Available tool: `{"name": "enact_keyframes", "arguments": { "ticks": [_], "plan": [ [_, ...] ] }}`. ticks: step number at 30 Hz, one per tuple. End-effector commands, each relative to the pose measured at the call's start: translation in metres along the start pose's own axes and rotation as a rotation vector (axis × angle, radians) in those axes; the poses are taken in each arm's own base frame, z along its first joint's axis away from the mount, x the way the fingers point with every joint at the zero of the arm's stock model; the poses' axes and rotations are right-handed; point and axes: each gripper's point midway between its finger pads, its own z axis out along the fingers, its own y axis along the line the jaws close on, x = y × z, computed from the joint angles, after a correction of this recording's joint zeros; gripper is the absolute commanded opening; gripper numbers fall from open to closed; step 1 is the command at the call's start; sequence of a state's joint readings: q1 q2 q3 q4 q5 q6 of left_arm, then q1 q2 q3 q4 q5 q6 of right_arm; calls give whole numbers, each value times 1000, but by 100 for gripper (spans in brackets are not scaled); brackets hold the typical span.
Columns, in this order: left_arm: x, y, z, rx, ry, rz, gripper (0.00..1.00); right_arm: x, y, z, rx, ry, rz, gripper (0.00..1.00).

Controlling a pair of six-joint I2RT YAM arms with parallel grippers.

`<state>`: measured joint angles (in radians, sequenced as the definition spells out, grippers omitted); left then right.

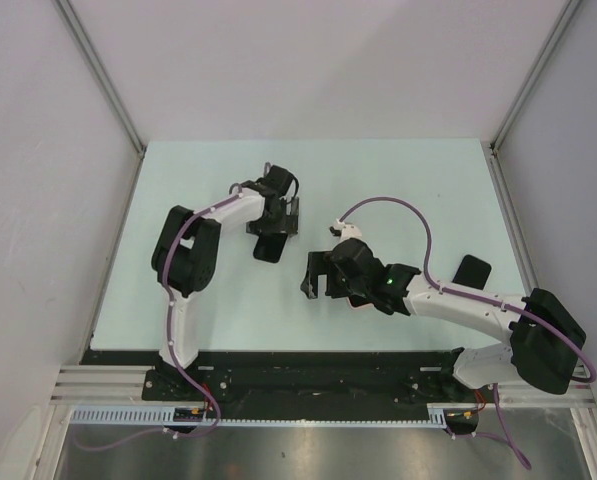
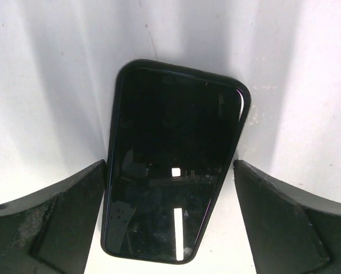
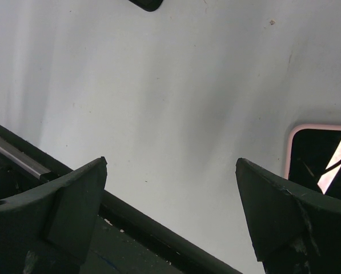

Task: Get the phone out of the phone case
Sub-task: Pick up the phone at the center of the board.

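The phone [image 2: 171,137], dark screen up, lies flat on the table in its black phone case [image 2: 116,114], whose rim stands slightly off the glass at the top right corner. My left gripper [image 2: 169,162] is open and straddles the phone's near half, a finger [image 2: 61,217] on each side with a gap between finger and case. From above, the phone [image 1: 269,248] shows just below the left gripper [image 1: 277,230]. My right gripper [image 1: 309,278] is open and empty over bare table, to the right of the phone; the right wrist view [image 3: 171,160] shows only table between its fingers.
A black flat slab [image 1: 471,270] lies on the table's right side by the right arm. In the right wrist view a dark pale-rimmed panel [image 3: 321,162] sits at the right edge, a black rounded corner [image 3: 146,4] at the top, and the table's front rail [image 3: 130,225] lower left.
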<state>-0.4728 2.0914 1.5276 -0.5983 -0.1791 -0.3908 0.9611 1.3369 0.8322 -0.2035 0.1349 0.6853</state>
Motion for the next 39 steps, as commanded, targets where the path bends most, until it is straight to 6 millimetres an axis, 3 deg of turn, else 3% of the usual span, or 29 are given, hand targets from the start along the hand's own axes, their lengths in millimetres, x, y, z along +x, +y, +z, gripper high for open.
{"name": "enact_keyframes", "arguments": {
  "ticks": [1,5,8,9,10,11,12,14,15,16,20,26,27,32,35,39],
  "plan": [
    [1,-7,9,4,24,21,92,-11,6,-4,-12,-51,21,100],
    [-3,-18,1,66,20,-1,75,-13,7,-6,-17,-52,31,100],
    [-5,-36,-14,176,15,-25,70,-17,0,-5,-24,-52,129,100],
    [-9,-38,-20,191,-2,-35,69,-14,-3,-1,-54,-51,185,100],
    [-8,-44,-25,228,7,-47,69,-19,-3,-3,-95,-60,232,100],
    [-5,-44,-26,234,12,-56,68,-36,4,-4,-193,-91,284,100],
    [-9,-46,-34,251,-4,-68,68,-29,-5,-2,-207,-76,356,100],
    [-4,-48,-37,289,18,-119,66,-41,0,-5,-286,-103,413,98],
    [-8,-50,-43,311,5,-149,66,-48,-7,-3,-280,-120,443,96],
    [2,-52,-43,340,38,-190,66,-50,-8,0,-282,-124,463,96],
    [4,-63,-53,432,35,-257,66,-61,-14,22,-290,-153,544,91],
    [11,-69,-51,468,79,-273,66,-67,-6,57,-332,-181,579,81],
    [10,-70,-52,476,81,-276,66,-59,-12,70,-300,-167,578,79],
    [11,-70,-54,493,91,-278,66,-57,-7,101,-310,-170,573,72],
    [12,-67,-54,494,101,-283,67,-57,-5,117,-344,-181,593,64],
    [13,-63,-55,489,108,-292,67,-58,-11,130,-361,-207,641,45]
  ]
}}
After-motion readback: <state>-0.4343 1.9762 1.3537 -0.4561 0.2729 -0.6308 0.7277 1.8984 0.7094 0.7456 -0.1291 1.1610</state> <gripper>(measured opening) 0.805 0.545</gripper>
